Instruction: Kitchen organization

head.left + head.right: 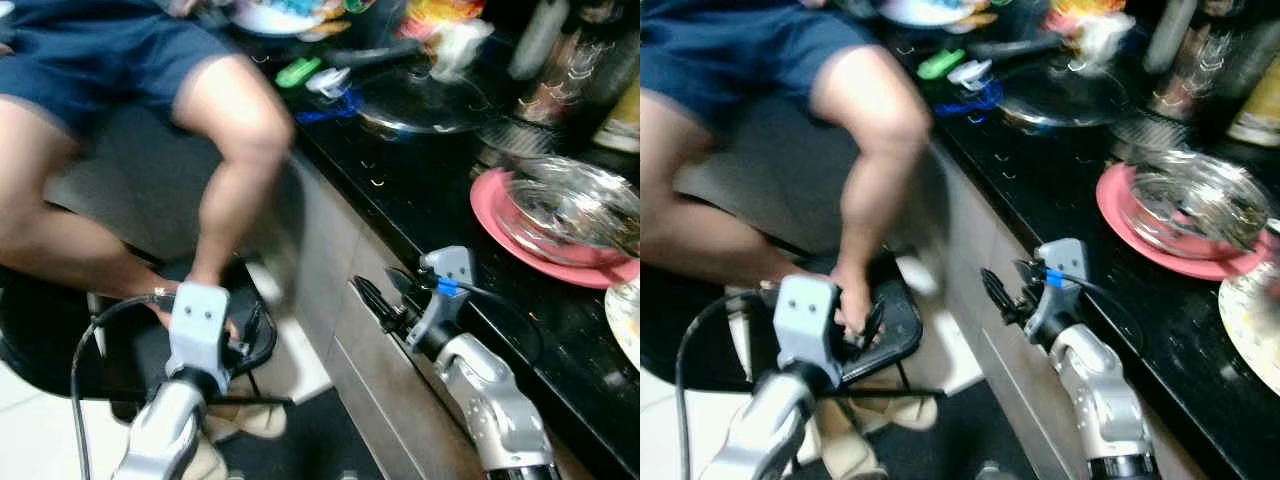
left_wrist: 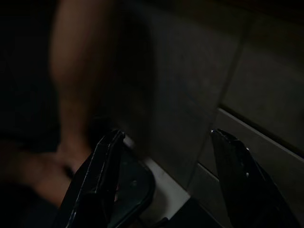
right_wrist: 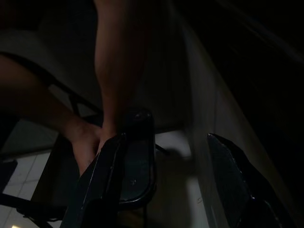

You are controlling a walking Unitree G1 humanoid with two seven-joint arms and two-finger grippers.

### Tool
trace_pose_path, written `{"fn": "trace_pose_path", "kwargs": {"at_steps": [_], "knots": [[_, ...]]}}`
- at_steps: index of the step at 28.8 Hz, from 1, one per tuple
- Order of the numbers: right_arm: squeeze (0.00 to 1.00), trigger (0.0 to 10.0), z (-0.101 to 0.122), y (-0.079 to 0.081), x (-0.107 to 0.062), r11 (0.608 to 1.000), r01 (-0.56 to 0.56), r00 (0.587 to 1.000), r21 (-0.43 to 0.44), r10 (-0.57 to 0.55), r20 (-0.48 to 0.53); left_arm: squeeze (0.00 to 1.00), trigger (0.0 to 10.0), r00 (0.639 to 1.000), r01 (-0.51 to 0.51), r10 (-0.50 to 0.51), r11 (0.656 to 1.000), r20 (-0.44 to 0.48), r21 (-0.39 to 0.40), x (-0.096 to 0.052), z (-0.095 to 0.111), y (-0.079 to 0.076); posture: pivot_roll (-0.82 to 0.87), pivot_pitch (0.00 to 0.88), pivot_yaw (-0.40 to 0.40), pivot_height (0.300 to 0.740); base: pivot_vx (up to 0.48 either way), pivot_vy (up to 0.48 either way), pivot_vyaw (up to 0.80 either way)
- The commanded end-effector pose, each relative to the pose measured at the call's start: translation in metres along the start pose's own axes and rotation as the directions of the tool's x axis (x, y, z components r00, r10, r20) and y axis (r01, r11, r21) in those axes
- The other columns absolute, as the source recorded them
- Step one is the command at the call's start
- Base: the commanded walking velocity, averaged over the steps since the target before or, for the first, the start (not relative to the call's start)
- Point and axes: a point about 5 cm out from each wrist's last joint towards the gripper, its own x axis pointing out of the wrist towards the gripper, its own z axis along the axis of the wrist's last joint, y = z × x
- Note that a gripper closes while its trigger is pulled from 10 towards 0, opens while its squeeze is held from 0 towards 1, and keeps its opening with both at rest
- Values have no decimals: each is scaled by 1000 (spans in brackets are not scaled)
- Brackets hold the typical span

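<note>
The left gripper [image 2: 164,180] and right gripper [image 3: 164,183] hang low, fingers apart. A shiny bowl [image 1: 570,210] sits on a pink plate [image 1: 490,215] on the black tabletop [image 1: 420,190].

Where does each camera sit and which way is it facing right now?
Eye views: head, looking down at counter, pink plate, a seated person's leg; both arms show.
Left wrist: along the open left gripper toward the cabinet.
Right wrist: along the open right gripper toward the leg.
Shared: leg and black footrest.
</note>
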Motion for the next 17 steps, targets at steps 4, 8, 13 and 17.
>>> {"fn": "trace_pose_path", "kwargs": {"at_steps": [4, 8, 13, 17], "knots": [[0, 10000, -1, -7, -6, 1000, 10, 1000, 26, -10, 3, 0, 10000, 999, 40, -40, 999, -5, 19, -1, -2, -4, 14, 75, -42, 740, 0, 0, -797], [0, 10000, -1, 3, -7, 992, -115, 993, 54, 115, 4, 0, 10000, 998, 70, -70, 997, 1, 32, -1, -1, -6, 14, 72, -41, 740, 0, 0, -441], [0, 10000, 0, 25, -19, 907, -401, 915, 130, 402, 20, 0, 10000, 990, 139, -141, 987, 22, 78, -3, 3, -14, 17, 64, -42, 740, 0, 0, 0], [0, 10000, 10, 37, -33, 765, -592, 804, 254, 584, 113, 0, 10000, 969, 240, -243, 969, 50, 61, -7, 9, -23, 17, 63, -40, 740, 0, 0, 0]]}}
